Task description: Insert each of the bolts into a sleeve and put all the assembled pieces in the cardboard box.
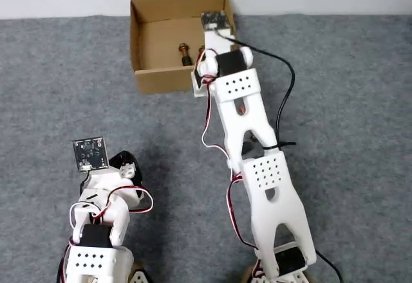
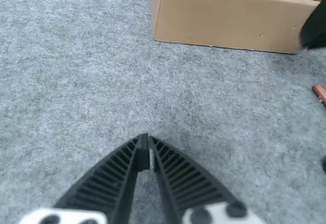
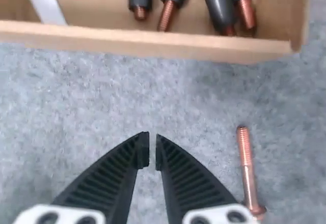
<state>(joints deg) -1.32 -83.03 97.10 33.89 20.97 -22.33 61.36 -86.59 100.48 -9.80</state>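
Note:
The cardboard box (image 1: pixel 148 77) stands at the back of the grey carpet. Inside it lie several dark sleeves with copper bolts pushed through them (image 3: pixel 220 5), one of which shows from above (image 1: pixel 185 55). A loose copper bolt (image 3: pixel 247 170) lies on the carpet just outside the box's near wall, and its tip shows again (image 2: pixel 320 94). My right gripper (image 3: pixel 148 148) hangs shut and empty over the carpet beside that bolt, facing the box wall (image 3: pixel 153 40). My left gripper (image 2: pixel 144 147) is shut on nothing, low over bare carpet well short of the box (image 2: pixel 229 23).
The right arm (image 1: pixel 241 112) stretches across the middle of the table to the box's front right corner. The left arm (image 1: pixel 103 219) is folded at the near left. Open carpet lies left of the box and along the right side.

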